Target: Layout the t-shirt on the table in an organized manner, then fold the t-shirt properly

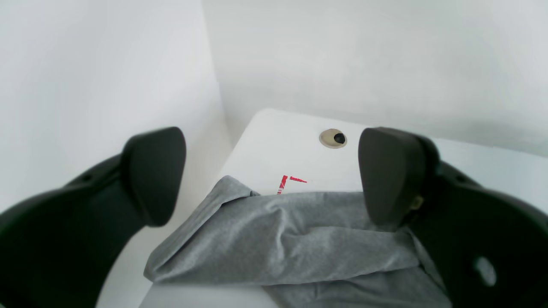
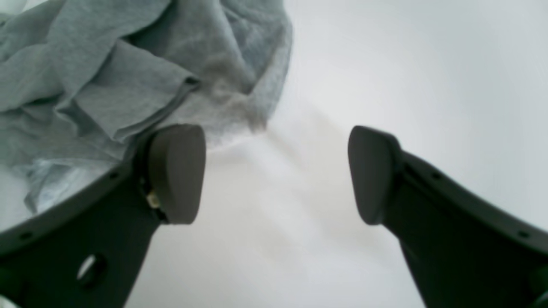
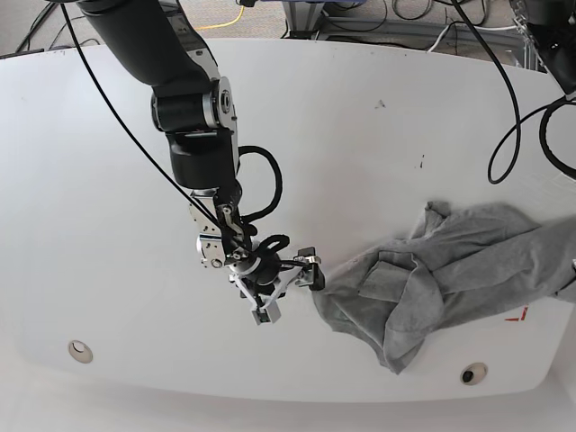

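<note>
The heather-grey t-shirt (image 3: 450,270) lies crumpled on the right side of the white table (image 3: 315,108), reaching the view's right edge. My right gripper (image 3: 288,288) hovers low at the shirt's left edge. In the right wrist view it (image 2: 276,175) stands open over bare table (image 2: 385,64), one finger (image 2: 177,171) right beside the bunched t-shirt (image 2: 107,77), nothing between the fingers. My left gripper (image 1: 274,175) is open above a folded part of the t-shirt (image 1: 291,239) near the table's corner (image 1: 278,141). It does not show in the base view.
A round grommet (image 1: 333,138) and a corner of red tape (image 1: 291,182) sit just beyond the shirt. In the base view, grommets (image 3: 80,350) (image 3: 473,373) lie near the front edge, red tape (image 3: 517,315) peeks out by the shirt, and cables (image 3: 522,117) hang at the upper right.
</note>
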You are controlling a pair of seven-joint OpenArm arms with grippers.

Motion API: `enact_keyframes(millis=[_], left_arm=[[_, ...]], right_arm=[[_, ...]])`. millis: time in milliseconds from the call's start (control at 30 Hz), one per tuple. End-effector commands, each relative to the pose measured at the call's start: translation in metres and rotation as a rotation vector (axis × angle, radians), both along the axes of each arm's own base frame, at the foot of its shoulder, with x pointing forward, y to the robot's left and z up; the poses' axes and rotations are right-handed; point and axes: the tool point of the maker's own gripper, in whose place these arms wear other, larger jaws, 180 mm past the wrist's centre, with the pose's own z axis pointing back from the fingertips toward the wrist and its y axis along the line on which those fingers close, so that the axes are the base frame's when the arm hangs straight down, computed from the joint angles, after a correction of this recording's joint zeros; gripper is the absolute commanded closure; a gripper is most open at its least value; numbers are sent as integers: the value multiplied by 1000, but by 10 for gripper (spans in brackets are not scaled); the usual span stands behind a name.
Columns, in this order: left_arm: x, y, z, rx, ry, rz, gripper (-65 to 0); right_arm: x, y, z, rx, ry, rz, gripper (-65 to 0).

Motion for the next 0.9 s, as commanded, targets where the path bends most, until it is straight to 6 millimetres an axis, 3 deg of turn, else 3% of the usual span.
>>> enact_keyframes(millis=[0, 300, 400, 600, 867], left_arm=[[-1, 2, 20, 38, -48, 0, -593], [-5, -1, 13, 43, -26, -6, -593], [-6, -5, 16, 55, -33, -13, -593], [-11, -14, 18, 81, -32, -32, -593], [-11, -14, 18, 84, -33, -32, -593]], right_arm=[[18, 5, 30, 31, -78, 0, -488], [19, 6, 34, 34, -90, 8, -488], [25, 7, 47, 37, -125, 44, -485], [36, -12, 70, 30, -186, 97, -485], [34, -6, 90, 69, -201, 176, -484]])
